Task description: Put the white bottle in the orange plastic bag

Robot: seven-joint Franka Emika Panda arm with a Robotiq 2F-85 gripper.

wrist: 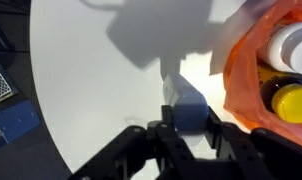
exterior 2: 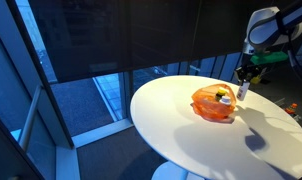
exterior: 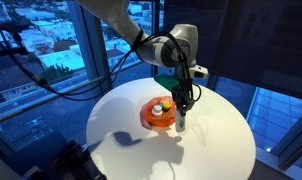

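A white bottle (wrist: pixel 172 88) with a blue cap (wrist: pixel 187 113) is gripped at its cap end by my gripper (wrist: pixel 188 128), which is shut on it. The bottle hangs upright just above the round white table (exterior: pixel 216 140), right beside the orange plastic bag (exterior: pixel 154 115). In both exterior views the bottle (exterior 2: pixel 242 91) is next to the bag (exterior 2: pixel 212 104), not in it. The wrist view shows the bag (wrist: pixel 243 85) at the right, open, with a white-capped item (wrist: pixel 291 45) and a yellow item (wrist: pixel 291 102) inside.
The table edge (wrist: pixel 46 120) curves at the left in the wrist view, with dark floor beyond. Tall windows surround the table. A small red object (exterior 2: pixel 291 107) lies beyond the table's far side.
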